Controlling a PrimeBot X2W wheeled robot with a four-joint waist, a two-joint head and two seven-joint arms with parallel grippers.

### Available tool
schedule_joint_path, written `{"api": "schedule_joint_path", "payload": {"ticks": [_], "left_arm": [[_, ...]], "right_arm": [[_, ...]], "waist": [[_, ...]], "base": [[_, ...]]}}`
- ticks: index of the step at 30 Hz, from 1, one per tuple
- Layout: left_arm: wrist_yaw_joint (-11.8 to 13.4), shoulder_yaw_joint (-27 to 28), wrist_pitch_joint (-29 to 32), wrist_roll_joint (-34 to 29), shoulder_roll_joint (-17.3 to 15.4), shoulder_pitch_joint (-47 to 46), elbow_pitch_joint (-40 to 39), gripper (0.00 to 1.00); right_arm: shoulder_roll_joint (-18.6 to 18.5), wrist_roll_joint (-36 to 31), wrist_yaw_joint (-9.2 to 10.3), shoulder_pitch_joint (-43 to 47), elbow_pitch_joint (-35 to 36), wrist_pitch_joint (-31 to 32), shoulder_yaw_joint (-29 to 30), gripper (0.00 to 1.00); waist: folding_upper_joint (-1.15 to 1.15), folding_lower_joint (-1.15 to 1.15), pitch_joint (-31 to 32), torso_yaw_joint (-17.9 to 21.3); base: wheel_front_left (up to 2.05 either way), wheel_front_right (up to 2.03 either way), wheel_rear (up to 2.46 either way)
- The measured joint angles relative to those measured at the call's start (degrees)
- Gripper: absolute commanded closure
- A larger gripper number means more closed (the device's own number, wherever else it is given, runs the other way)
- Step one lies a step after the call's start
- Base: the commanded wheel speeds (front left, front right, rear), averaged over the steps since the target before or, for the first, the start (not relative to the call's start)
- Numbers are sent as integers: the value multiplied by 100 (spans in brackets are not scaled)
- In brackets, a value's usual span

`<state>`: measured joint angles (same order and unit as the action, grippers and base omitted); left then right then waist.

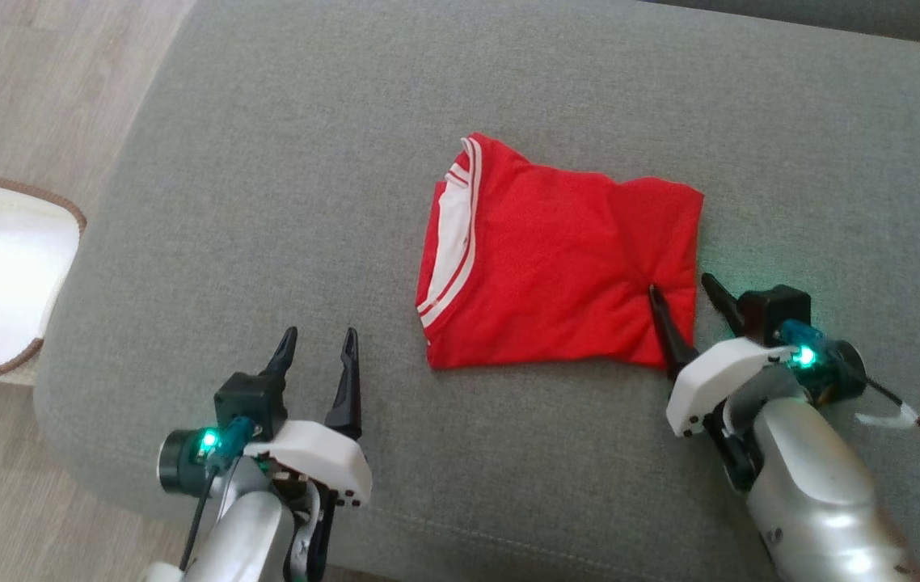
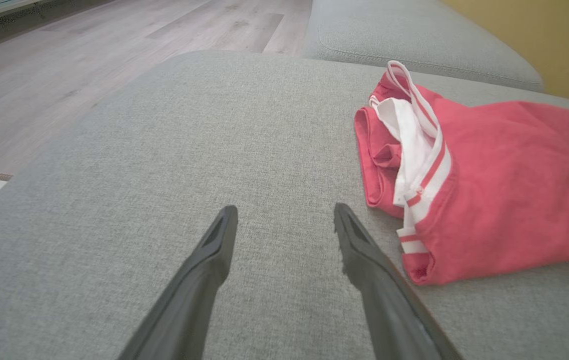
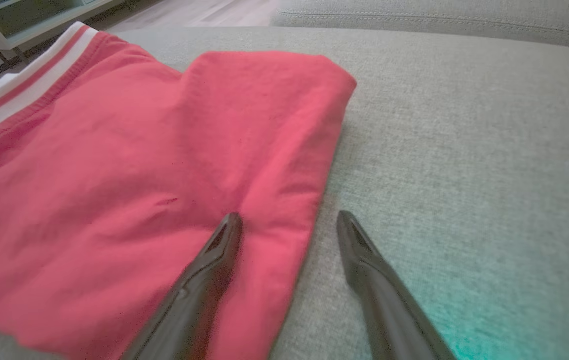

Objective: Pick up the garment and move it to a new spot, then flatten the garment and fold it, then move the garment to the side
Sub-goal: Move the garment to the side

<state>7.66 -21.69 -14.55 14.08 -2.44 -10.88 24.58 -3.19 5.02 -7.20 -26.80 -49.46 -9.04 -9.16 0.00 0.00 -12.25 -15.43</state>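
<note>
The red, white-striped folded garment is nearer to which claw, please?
Right. The right claw straddles the red garment at its right edge, one finger on it; the left claw lies apart, leftward.

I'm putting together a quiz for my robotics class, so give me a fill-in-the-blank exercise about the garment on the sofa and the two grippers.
1. The folded garment is ___ with white stripes.
2. It lies on a ___ sofa cushion.
3. The right gripper is open, one finger on the garment and the other on the ___.
4. The left gripper is ___, clear of the garment.
Missing words: red; grey; cushion; open.
</note>
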Motion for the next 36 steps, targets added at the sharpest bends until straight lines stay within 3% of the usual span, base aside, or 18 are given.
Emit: {"api": "schedule_joint_path", "payload": {"ticks": [1,2,7,12,30,36], "left_arm": [[24,0,0,24,0,0,0,0],[27,3,0,22,1,0,-1,0],[40,65,0,-5,1,0,2,0],[14,264,0,-151,0,3,55,0],[-116,388,0,-248,0,-60,138,0],[-122,372,0,-249,3,-195,170,0]], "right_arm": [[-3,3,0,-40,-37,51,-19,95],[-9,37,0,-102,-79,79,-62,100],[41,165,-9,-219,-158,-29,-177,100],[47,250,-10,-213,-272,-243,-118,100],[20,734,-9,-161,25,-361,-550,100],[14,483,-9,-231,154,-356,-474,100]], "waist": [[0,0,-10,-10],[0,0,-14,-3],[0,0,14,219],[0,0,112,712],[0,0,306,3540],[0,0,169,4093]], "base": [[0,0,0],[0,0,0],[0,0,0],[0,0,0],[0,0,0],[0,0,0]]}}
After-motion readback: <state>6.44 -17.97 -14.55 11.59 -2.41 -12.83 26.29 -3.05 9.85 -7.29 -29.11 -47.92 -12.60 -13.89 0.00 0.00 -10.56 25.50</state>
